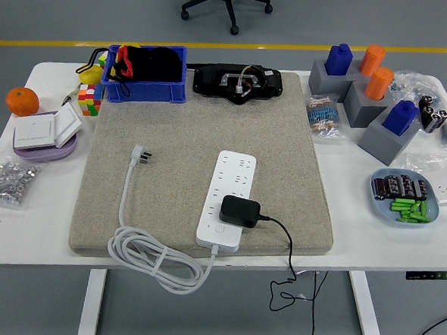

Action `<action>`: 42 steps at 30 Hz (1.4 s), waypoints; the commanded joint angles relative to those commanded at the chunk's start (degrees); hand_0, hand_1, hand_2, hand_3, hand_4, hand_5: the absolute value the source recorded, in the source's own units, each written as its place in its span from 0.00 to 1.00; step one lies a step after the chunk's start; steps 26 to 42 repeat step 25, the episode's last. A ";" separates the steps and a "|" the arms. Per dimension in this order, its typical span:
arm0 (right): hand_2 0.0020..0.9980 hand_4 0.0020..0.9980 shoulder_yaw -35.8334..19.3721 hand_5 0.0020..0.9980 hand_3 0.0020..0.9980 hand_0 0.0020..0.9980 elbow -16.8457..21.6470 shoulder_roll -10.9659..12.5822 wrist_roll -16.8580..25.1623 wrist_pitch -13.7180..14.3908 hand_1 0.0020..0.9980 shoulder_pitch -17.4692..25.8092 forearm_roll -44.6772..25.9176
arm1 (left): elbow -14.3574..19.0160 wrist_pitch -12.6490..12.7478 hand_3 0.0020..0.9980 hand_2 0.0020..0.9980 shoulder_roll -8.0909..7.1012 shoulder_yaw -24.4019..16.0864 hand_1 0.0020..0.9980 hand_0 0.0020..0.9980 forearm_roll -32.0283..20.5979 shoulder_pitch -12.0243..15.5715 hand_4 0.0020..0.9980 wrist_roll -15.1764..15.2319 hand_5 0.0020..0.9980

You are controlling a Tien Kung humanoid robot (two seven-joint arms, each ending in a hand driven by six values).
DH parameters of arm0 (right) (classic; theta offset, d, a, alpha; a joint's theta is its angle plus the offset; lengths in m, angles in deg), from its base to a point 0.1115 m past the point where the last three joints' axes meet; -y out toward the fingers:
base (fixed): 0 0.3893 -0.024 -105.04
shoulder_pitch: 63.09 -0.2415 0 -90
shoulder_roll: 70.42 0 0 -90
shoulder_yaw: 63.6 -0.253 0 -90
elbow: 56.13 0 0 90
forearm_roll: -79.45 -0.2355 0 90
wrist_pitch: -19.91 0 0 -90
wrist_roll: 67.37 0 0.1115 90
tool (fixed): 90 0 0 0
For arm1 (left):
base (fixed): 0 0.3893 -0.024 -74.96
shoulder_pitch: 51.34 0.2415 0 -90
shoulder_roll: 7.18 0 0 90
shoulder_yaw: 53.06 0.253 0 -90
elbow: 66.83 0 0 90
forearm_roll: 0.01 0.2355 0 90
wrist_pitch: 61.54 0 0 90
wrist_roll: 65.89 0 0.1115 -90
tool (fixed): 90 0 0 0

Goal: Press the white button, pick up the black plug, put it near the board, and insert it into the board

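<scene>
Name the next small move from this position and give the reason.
Probably bring a robot hand in toward the white button at the near end of the power strip. No arm is in view yet, and the black plug already sits on the strip just behind the button.

I see the black plug (240, 212) seated on the white power strip (228, 199), just above its button (219, 230). Strip lies on the beige mat (202, 151). Neither hand shows, so no hand-relative placement.
</scene>
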 joint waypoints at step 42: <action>0.41 0.73 1.95 0.21 0.46 0.52 0.03 1.13 -3.01 -3.37 0.40 -2.18 0.77 | 0.00 0.07 0.71 0.67 0.16 -1.50 0.70 0.71 0.94 -1.11 0.72 -0.34 0.29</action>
